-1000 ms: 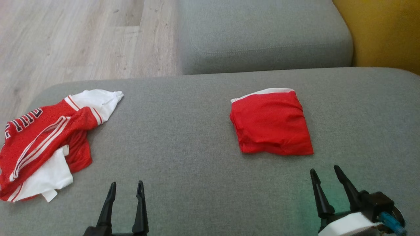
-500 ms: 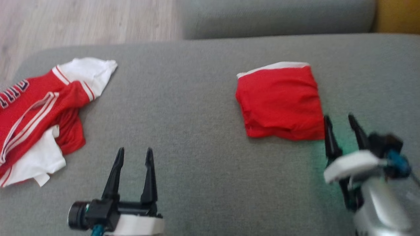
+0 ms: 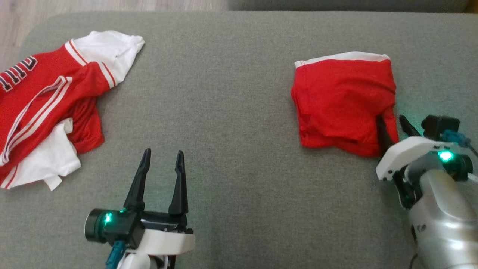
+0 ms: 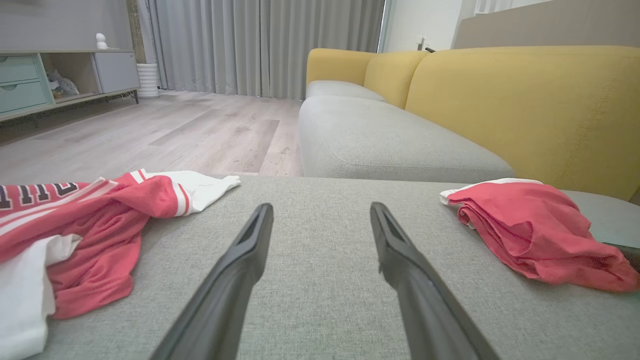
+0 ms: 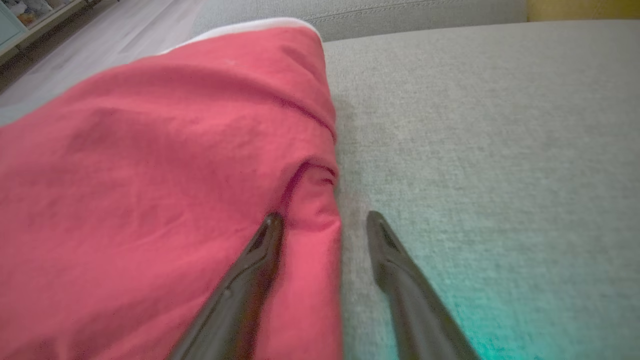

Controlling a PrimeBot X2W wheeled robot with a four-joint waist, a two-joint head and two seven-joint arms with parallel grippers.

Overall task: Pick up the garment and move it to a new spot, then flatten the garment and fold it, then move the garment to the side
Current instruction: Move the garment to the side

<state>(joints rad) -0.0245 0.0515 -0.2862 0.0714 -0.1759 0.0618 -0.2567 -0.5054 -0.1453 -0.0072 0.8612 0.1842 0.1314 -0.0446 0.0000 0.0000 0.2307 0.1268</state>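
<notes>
Here we find the garment point(image 3: 44, 97) crumpled at the left end of the grey seat cushion point(image 3: 231, 93). Its red body is bunched, the striped trim runs across it, and part of the dark lettering shows at the far left edge. One white sleeve part is spread at the far side of the heap and another at the near side. In the left wrist view the garment point(image 4: 100, 225) lies to the left of the fingers, clear of them. The left gripper point(image 3: 163, 151) sits over bare cushion, near the garment but apart from it, with its jaws wide and nothing between them point(image 4: 321, 206). Well to the right lies a smaller plain red piece point(image 3: 343, 101) with a white band along its far edge. The right gripper point(image 3: 390, 118) is at that piece's near right corner. In its wrist view we see the right gripper point(image 5: 324, 215) with its jaws apart. One finger is against the red cloth point(image 5: 150, 175), the other is over bare cushion beside it, and a fold of the cloth's edge stands between them, not pinched.
</notes>
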